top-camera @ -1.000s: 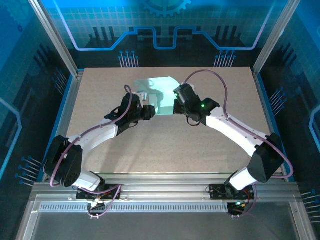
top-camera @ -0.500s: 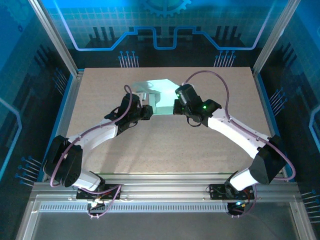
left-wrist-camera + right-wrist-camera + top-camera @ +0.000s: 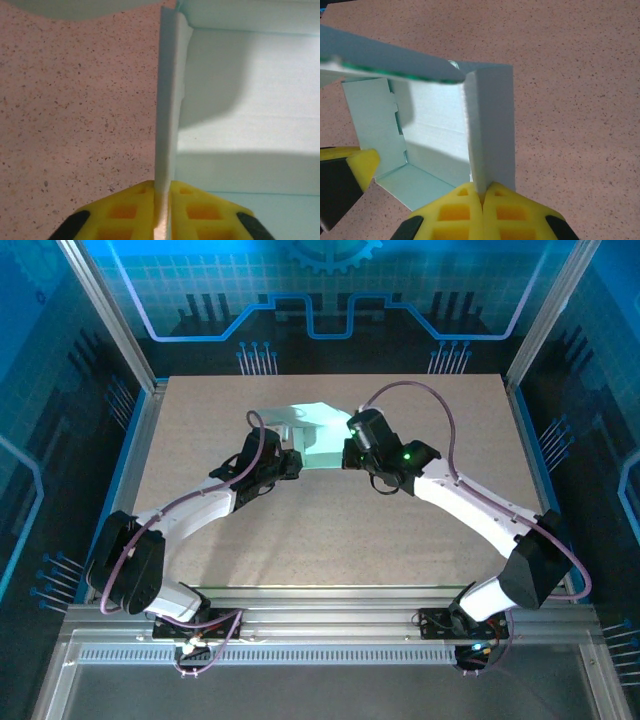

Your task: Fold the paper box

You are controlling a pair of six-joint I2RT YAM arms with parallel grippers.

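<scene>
**Box flap draws in as both grippers pinch the walls**

Since a second ago, the paper box (image 3: 320, 435) looks narrower, and its far flap has drawn in toward the grippers. The left gripper (image 3: 162, 192) presses its yellow fingers (image 3: 125, 210) together on the box's left wall, which stands upright straight ahead of them. The right gripper (image 3: 481, 191) pinches the opposite wall the same way. The box is held open between the two grippers above the speckled table (image 3: 400, 530).
</scene>
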